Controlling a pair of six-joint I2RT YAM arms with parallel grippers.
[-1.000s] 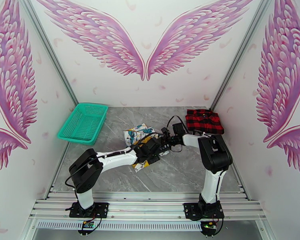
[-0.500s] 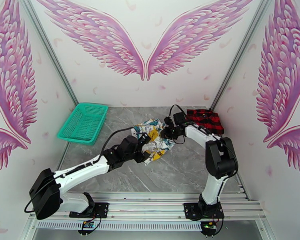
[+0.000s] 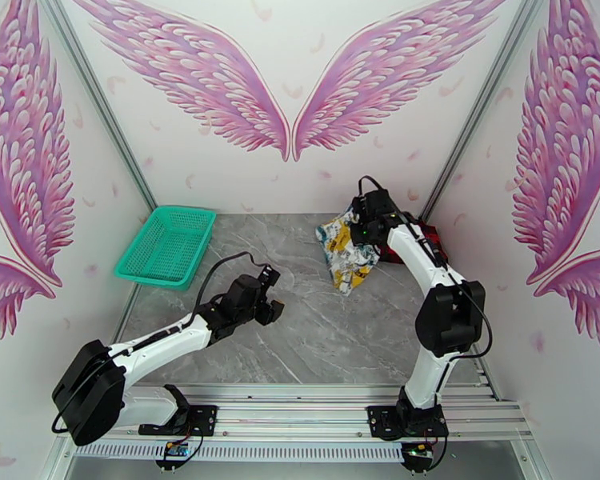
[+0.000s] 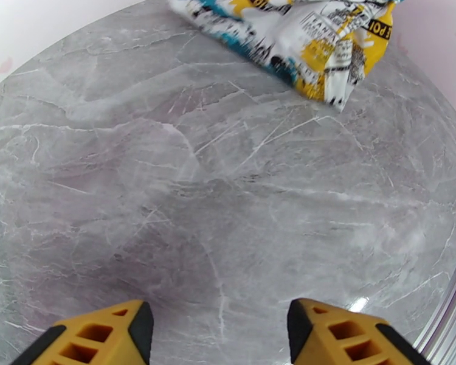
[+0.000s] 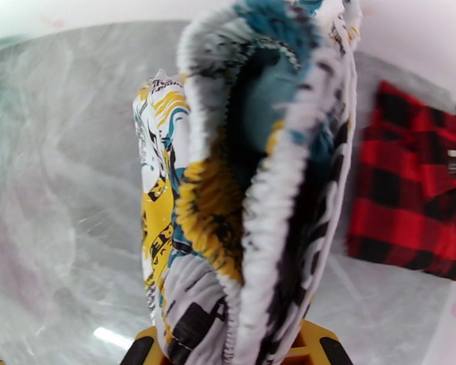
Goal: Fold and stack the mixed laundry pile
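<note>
Grey marble-look table (image 3: 316, 346) carries everything. Teal plastic mesh basket (image 3: 166, 246) sits far left, well apart from the clothes. Red-and-black plaid garment (image 5: 410, 196), soft cloth, lies folded flat in the far right corner. White cartoon-print garment (image 3: 348, 251), soft cloth with yellow, teal and blue figures, hangs bunched in layers from the right gripper (image 3: 366, 222), just left of the plaid one. Its lower tip is at or just above the tabletop, can't tell which. The right gripper's fingers are pinched on its upper edge; the right wrist view shows the layers running up between them. The left gripper (image 4: 219, 336) is low over the table left of centre, fingers apart, nothing between them. Handling, my guess: light, limp, not fragile, and the fold sags and slips open when it hangs from one pinch. Better to hold the folded edge through all layers, or support two corners, then lay it square on the plaid. Versus a second ago: the white garment was mid-table under both grippers and is now lifted and carried far right. The left arm has let go and pulled back. Plaid and basket are unmoved.
</note>
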